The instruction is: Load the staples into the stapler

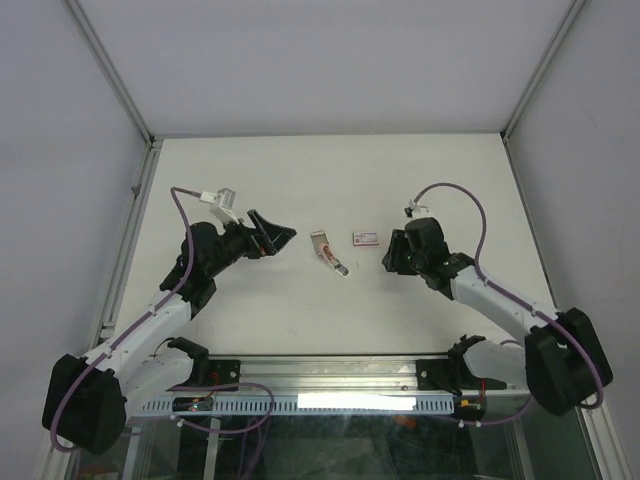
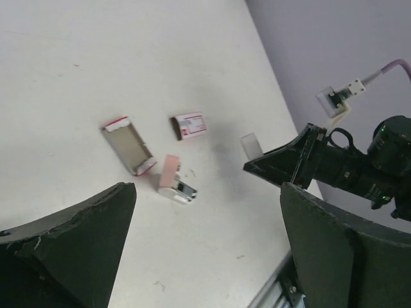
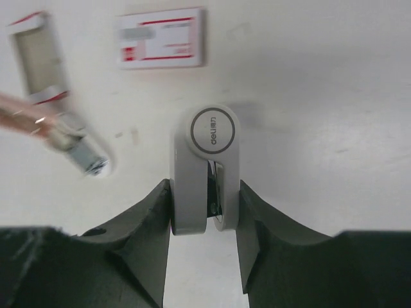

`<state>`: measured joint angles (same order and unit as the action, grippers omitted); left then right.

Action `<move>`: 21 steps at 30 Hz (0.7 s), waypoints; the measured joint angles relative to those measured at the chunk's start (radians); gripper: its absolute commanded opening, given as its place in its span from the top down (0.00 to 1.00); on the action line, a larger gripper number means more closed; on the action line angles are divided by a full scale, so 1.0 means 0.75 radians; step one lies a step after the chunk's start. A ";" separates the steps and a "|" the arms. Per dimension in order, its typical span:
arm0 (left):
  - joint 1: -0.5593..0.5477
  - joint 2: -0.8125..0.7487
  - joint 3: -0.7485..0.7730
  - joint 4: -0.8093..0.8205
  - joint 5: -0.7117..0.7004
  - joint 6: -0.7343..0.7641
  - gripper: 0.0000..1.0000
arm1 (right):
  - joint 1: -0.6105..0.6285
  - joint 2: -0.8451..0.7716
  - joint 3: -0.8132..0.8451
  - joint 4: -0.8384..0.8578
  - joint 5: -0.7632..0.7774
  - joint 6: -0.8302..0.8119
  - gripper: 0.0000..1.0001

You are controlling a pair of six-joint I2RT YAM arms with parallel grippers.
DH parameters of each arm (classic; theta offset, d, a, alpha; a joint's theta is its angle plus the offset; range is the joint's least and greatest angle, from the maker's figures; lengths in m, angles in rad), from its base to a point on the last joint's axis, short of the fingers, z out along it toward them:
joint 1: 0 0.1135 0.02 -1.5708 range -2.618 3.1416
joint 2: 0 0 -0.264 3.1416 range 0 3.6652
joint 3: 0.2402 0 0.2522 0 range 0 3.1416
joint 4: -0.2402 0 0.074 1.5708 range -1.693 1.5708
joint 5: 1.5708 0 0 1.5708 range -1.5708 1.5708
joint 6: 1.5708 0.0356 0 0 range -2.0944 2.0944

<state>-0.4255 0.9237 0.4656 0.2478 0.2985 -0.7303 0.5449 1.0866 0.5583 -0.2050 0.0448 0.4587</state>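
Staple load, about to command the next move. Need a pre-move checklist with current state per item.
1. Left gripper open, holding nothing: ok.
2. Right gripper shut on the white stapler piece, a finger on each side: ok.
3. Staple tray out of the box sleeve, open side up: ok.
4. Tray actually filled: cannot tell.
5. Pink-and-silver piece lying loose just beside the tray, nothing on top of it: ok.
6. Pink-and-silver piece turned ready to take staples: cannot tell.
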 measured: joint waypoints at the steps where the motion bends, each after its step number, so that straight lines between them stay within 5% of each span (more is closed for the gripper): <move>1: 0.020 0.012 0.006 -0.019 -0.016 0.023 0.01 | -0.040 0.070 0.023 -0.017 0.040 -0.026 1.00; 14: 0.064 0.026 -0.023 -0.091 -0.160 0.135 0.01 | -0.392 0.681 0.471 -0.079 0.266 -0.215 1.00; 17: 0.064 0.027 -0.031 -0.094 -0.178 0.149 0.01 | -0.431 0.788 0.529 -0.089 0.277 -0.232 0.85; 21: 0.064 0.025 -0.031 -0.095 -0.189 0.159 0.01 | -0.448 0.847 0.569 -0.104 0.284 -0.244 0.52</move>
<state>-0.3775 0.9428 0.4423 0.1764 0.1566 -0.6109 0.2089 1.7218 0.9852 -0.2829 0.2581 0.2756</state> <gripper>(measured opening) 0.987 0.417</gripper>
